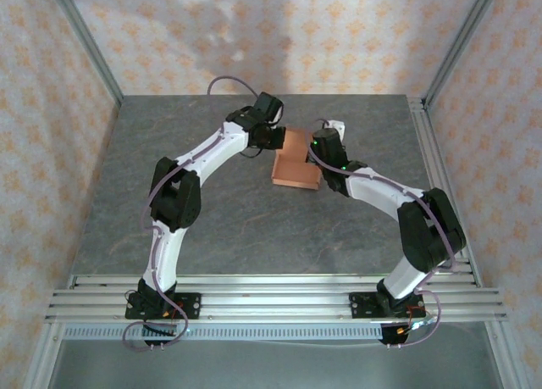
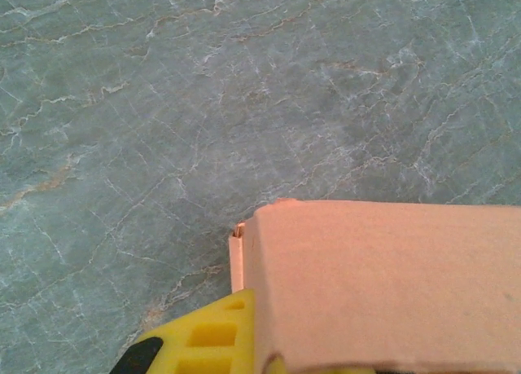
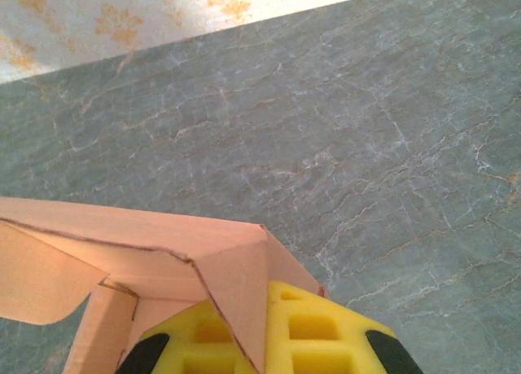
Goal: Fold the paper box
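Note:
The paper box (image 1: 295, 161) is a salmon-orange, partly formed box with an open top, held up above the grey table between the two arms. My left gripper (image 1: 273, 140) is at its left side. In the left wrist view one box wall (image 2: 383, 284) stands between the yellow fingers (image 2: 203, 335), and the left gripper (image 2: 262, 345) is shut on it. My right gripper (image 1: 323, 155) is at the box's right side. In the right wrist view the right gripper (image 3: 264, 329) is shut on a wall of the box (image 3: 236, 288), and a loose flap (image 3: 37, 280) hangs to the left.
The marbled grey table (image 1: 229, 219) stretches in front of and behind the box. An aluminium rail (image 1: 440, 177) runs along the right edge, and more rails (image 1: 271, 296) cross the near edge by the arm bases. Patterned walls (image 1: 279, 33) enclose the back and sides.

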Controlling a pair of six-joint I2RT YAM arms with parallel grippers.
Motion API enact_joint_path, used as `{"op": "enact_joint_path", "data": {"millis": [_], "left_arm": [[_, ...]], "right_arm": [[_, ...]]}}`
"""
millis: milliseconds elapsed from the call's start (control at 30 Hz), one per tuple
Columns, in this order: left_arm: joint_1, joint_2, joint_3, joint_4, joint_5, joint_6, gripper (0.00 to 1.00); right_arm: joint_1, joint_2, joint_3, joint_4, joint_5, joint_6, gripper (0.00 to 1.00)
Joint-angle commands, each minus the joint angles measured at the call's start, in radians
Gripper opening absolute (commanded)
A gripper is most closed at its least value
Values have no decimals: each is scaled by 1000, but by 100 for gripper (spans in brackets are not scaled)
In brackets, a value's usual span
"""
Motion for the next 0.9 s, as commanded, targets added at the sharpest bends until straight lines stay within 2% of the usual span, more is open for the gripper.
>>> {"op": "enact_joint_path", "data": {"millis": [0,400,867], "left_arm": [[-13,-61,-48,52,-62,-54,0],[-56,-164,-223,230,-96,-84,0],[-66,-198,-331,311,-92,-118,0]], "right_arm": [[12,-30,-38,178,60,13,0],[30,-75,-212,414,47,-22,0],[41,-79,-391,627,9,-42,0]]}}
